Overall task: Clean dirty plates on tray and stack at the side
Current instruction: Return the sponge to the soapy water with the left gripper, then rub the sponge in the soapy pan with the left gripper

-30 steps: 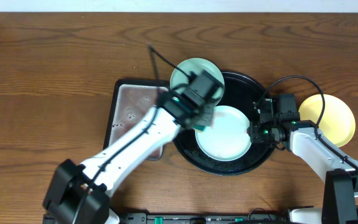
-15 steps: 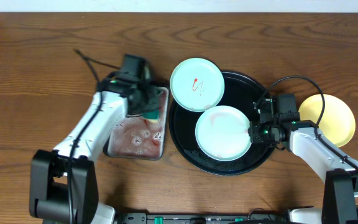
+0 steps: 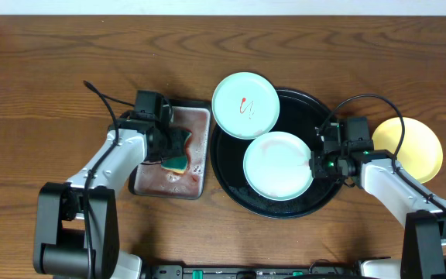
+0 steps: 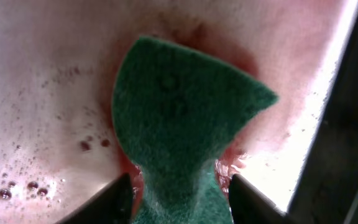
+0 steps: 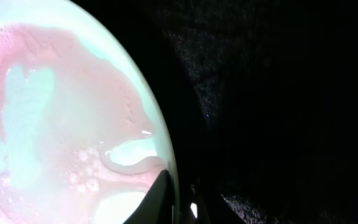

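Observation:
A pale mint plate (image 3: 277,164) lies in the round black tray (image 3: 304,108), covered in a pink soapy film (image 5: 55,112). My right gripper (image 3: 314,164) (image 5: 179,186) is shut on its right rim, one finger on top and one under. A second mint plate (image 3: 244,105) with a red smear rests on the tray's upper-left rim. On the table to the right of the tray sits a pale yellow plate (image 3: 409,147). My left gripper (image 3: 173,147) (image 4: 179,183) stands open over the sponge tray, its fingers either side of the green sponge (image 4: 179,118) with small gaps.
The rectangular sponge tray (image 3: 157,177) holds pinkish foamy water and sits just left of the black tray. Cables trail from both arms. A pale wall edge runs along the back of the wooden table.
My left arm swung from the plate in the black tray over to the sponge tray with the sponge, lowered it there, and its jaws opened. The right gripper stayed on the plate's rim.

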Robot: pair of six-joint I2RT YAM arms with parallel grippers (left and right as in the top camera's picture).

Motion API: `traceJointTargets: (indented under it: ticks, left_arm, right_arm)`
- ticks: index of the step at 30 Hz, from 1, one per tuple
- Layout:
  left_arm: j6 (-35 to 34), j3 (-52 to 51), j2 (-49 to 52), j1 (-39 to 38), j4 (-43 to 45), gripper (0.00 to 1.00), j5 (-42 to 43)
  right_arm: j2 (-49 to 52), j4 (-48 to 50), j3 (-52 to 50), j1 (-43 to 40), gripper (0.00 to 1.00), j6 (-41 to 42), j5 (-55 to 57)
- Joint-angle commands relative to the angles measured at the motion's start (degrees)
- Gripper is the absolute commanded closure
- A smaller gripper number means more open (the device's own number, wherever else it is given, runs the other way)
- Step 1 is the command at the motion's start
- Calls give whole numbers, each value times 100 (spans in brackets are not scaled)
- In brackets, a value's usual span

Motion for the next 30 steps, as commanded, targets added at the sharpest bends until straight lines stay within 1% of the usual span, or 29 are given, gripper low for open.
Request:
traceJointTargets:
  ticks: [1, 8, 10, 17, 18, 22, 25, 26, 27, 30]
  left_arm:
    - [87, 9, 9, -72, -133, 37, -284]
    - [85, 9, 9, -85, -715, 35, -282]
    - [85, -2, 11, -83, -861, 32, -282]
    - [85, -243, 11, -83, -940, 31, -282]
    - [85, -291, 11, -83, -944, 40, -282]
    - [85, -299, 11, -83, -922, 67, -282]
    - [85, -299, 11, -83, -883, 82, -282]
    - [85, -297, 11, -83, -876, 90, -284]
    - [85, -297, 11, -83, -868, 92, -282]
    - [85, -271, -11, -83, -868, 93, -293]
  right_arm:
    - [55, -2, -37, 7, 89, 9, 59]
    - [55, 0, -37, 7, 89, 9, 59]
    - [55, 0, -37, 7, 89, 11, 59]
    - [55, -2, -37, 7, 89, 9, 59]
    - [55, 0, -37, 7, 89, 9, 59]
    - [55, -22, -37, 7, 89, 9, 57]
    - [55, -72, -37, 7, 89, 9, 59]
    - [55, -85, -37, 7, 89, 9, 59]
    - [55, -90, -37, 7, 89, 9, 57]
    - [55, -85, -37, 7, 89, 7, 59]
